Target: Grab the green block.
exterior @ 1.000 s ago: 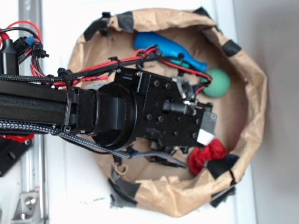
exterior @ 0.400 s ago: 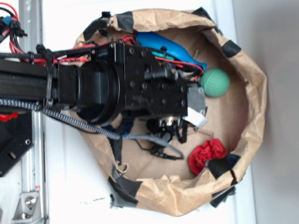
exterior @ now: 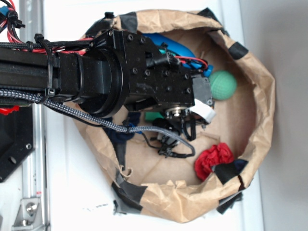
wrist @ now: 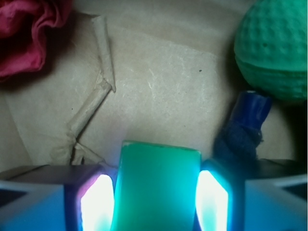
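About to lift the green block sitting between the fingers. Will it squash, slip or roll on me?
The green block looks solid with flat sides and sharp edges, so it probably won't squash or roll. Its smooth, slightly glossy face could slide on the pads if held lightly. The gripper straddles it squarely, so a firm centred squeeze should likely hold.

The black robot arm [exterior: 72, 82] reaches in from the left side, with wires running along it. Its wrist points down. The gripper [wrist: 156, 197] sits low, and its two fingers [wrist: 96, 202] glow with light. The fingers stand one on each side of the green block [wrist: 159, 187], right up against it.
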You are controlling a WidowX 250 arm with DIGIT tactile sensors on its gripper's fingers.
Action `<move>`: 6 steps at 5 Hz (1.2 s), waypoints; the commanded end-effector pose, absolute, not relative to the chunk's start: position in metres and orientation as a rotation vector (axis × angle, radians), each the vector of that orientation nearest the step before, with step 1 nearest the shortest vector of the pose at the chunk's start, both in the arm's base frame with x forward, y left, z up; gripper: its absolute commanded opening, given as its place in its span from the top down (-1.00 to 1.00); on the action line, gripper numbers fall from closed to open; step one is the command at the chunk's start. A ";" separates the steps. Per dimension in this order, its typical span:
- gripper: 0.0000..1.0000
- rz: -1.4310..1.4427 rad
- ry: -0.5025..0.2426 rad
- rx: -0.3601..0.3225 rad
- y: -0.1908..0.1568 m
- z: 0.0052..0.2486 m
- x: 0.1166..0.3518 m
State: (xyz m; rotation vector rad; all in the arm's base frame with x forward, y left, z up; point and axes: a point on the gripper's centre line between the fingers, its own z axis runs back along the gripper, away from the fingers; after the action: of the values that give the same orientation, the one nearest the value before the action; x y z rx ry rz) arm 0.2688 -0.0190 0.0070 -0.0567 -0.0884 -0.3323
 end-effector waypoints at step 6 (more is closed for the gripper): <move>1.00 -0.248 -0.144 0.092 -0.030 0.144 0.256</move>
State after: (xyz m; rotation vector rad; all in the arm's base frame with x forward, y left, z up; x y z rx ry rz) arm 0.2529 -0.0295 0.1259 0.0916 -0.0737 -0.2576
